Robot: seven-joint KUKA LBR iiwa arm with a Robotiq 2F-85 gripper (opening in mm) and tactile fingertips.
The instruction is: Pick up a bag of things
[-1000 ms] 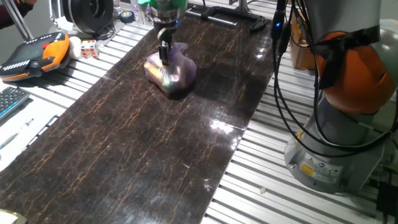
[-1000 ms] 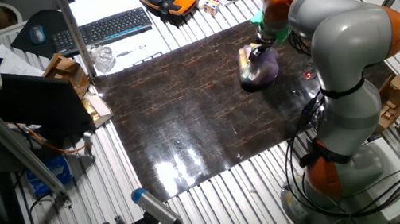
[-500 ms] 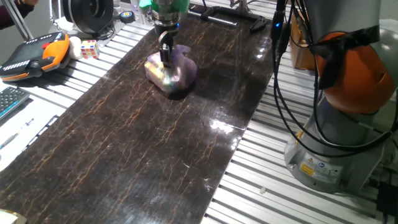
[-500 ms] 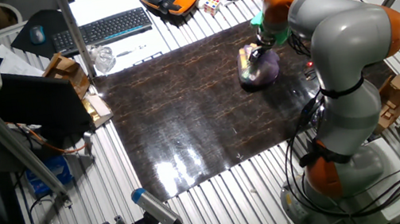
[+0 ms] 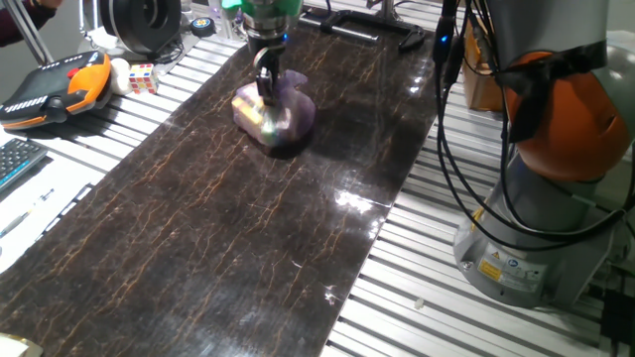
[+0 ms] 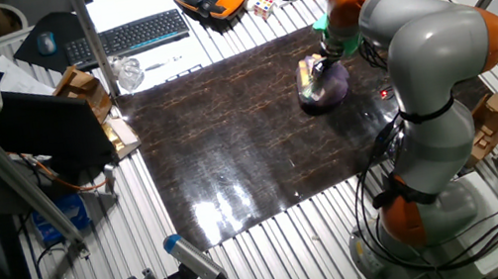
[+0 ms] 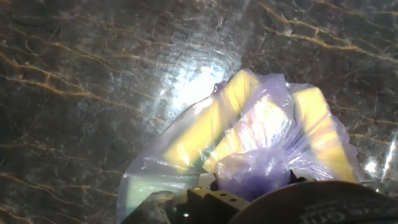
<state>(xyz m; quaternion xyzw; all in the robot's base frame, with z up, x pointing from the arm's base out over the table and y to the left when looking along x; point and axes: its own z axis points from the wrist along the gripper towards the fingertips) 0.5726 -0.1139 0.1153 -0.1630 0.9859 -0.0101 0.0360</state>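
The bag of things (image 5: 278, 115) is a small translucent purple plastic bag with yellowish contents. It sits on the dark marbled mat (image 5: 218, 218) near its far end. It also shows in the other fixed view (image 6: 321, 90) and fills the hand view (image 7: 249, 134). My gripper (image 5: 265, 91) comes straight down onto the bag's gathered top and its fingers are closing on the purple plastic. In the hand view the gripper (image 7: 249, 186) has the bunched plastic between its fingers at the bottom edge. I cannot tell whether the bag's underside still touches the mat.
An orange teach pendant (image 5: 55, 87) and a small colour cube (image 5: 142, 77) lie left of the mat. A keyboard (image 6: 127, 35) lies nearer the camera. The robot's base (image 5: 536, 228) and hanging cables (image 5: 446, 119) stand to the right. A black clamp (image 5: 367, 28) lies at the mat's far end.
The bag and the gripper have hardly moved in the fixed view; the bag's shape has drawn in a little at the top.
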